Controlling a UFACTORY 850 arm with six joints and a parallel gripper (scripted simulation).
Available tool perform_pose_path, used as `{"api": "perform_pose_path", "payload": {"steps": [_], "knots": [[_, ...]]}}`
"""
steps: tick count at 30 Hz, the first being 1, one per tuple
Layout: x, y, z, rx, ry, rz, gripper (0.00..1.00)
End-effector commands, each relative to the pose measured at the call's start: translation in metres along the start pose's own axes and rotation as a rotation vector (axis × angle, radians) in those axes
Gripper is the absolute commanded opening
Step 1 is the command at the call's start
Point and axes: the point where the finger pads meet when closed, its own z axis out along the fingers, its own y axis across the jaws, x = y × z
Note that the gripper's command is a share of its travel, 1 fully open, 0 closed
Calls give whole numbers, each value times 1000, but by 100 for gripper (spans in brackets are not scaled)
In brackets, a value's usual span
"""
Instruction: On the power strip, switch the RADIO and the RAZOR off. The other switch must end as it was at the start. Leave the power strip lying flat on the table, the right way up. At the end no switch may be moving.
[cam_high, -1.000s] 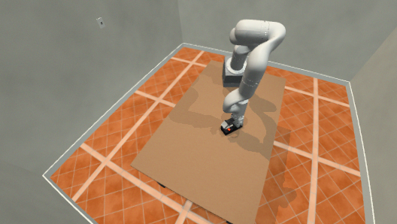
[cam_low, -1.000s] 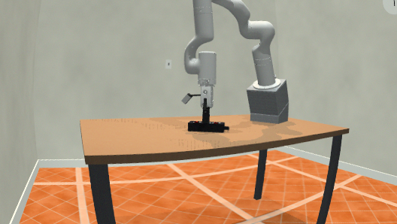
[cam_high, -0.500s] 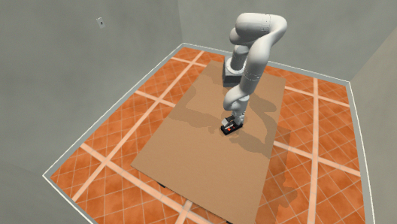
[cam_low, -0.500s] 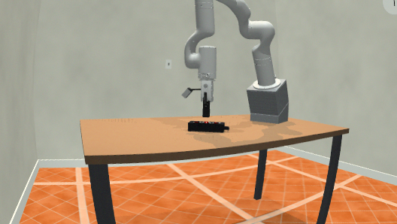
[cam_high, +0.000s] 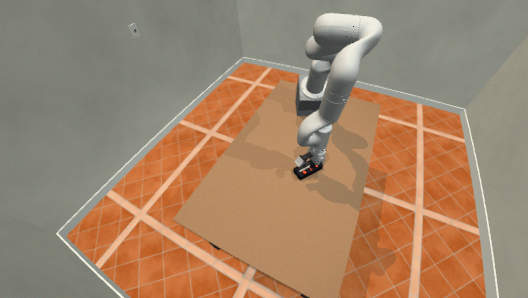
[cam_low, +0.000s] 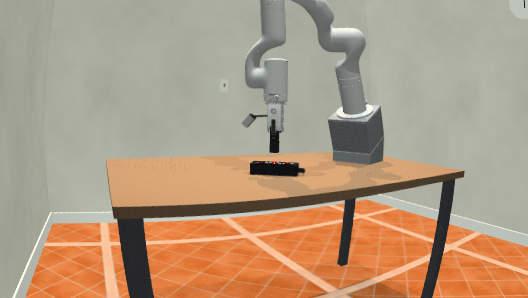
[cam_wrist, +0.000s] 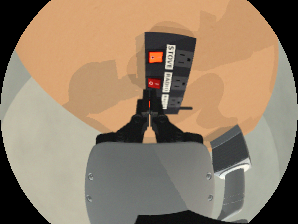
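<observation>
Power strip (cam_low: 276, 168) lies flat, right way up, mid-table (cam_low: 175, 187), with the pincer (cam_low: 274, 145) pressed together on nothing just above it. Two rockers show in the wrist view; their positions can be seen, and their labels read STOVE and RADIO.

The tabletop (cam_low: 175, 185) looks like matt, smooth brown wood. The power strip (cam_low: 275, 168) is dull black plastic. The arm (cam_high: 345, 65) has a smooth, pale, faintly glossy shell; the floor (cam_high: 160, 165) shows glazed orange tiles.
</observation>
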Motion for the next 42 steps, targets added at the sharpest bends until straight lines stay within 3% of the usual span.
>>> {"api": "perform_pose_path", "payload": {"steps": [1, 10, 17, 42], "knots": [[0, -1, -1, 1, 0, 0, 0], [0, -1, -1, 1, 0, 0, 0], [-44, 0, -15, 2, -1, 0, 0], [-45, 0, -15, 2, -1, 0, 0]]}}
